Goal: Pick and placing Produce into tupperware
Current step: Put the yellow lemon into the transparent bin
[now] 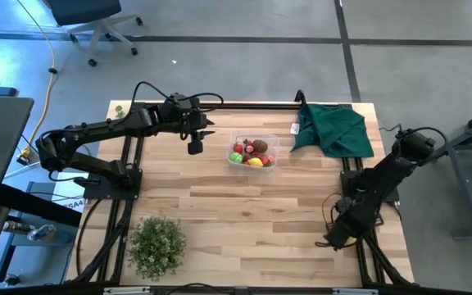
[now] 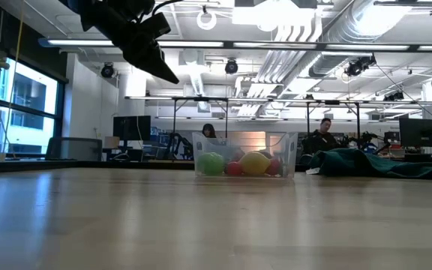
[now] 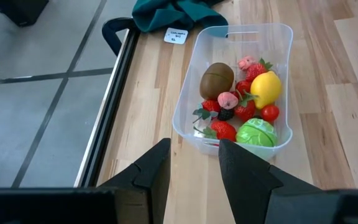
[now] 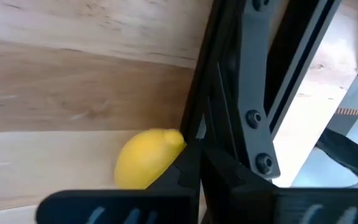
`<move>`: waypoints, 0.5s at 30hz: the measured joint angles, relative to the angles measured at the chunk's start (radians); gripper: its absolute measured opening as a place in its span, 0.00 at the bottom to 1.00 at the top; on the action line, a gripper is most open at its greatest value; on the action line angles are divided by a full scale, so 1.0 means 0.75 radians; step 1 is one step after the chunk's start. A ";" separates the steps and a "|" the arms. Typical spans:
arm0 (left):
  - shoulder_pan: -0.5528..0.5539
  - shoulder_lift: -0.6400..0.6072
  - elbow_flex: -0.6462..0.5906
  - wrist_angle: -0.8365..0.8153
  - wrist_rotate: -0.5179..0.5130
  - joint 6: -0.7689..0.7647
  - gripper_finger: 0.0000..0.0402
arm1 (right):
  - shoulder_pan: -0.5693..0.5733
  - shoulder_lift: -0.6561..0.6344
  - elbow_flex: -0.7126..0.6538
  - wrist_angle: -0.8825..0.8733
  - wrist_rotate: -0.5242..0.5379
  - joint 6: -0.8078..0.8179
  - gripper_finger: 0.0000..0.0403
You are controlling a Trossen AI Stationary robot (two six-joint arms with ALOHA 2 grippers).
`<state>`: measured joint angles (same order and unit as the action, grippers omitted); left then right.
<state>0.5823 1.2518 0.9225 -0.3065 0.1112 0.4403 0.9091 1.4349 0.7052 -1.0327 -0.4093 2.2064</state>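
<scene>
Clear tupperware full of produce

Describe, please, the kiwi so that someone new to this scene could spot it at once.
Start at the clear tupperware on the wooden table, near the dark green cloth. Among the fruit inside, the kiwi lies toward the cloth's end. It is the only brown, egg-shaped piece; its neighbours are red, pink, yellow or green.

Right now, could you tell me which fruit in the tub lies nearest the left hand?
The green ball, at the end of the tupperware closest to the left hand. A red strawberry sits beside it; the kiwi and lemon lie farther back.
</scene>
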 joint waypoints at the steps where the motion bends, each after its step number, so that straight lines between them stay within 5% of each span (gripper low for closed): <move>1: 0.000 0.000 0.000 0.000 0.000 0.000 0.31 | 0.006 0.000 0.000 0.004 -0.004 0.014 0.00; 15: 0.000 0.000 0.000 0.000 0.000 0.000 0.31 | 0.055 0.001 0.001 0.173 -0.103 0.109 0.00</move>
<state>0.5822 1.2518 0.9224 -0.3065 0.1112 0.4400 0.9502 1.4353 0.7055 -0.9032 -0.4862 2.2882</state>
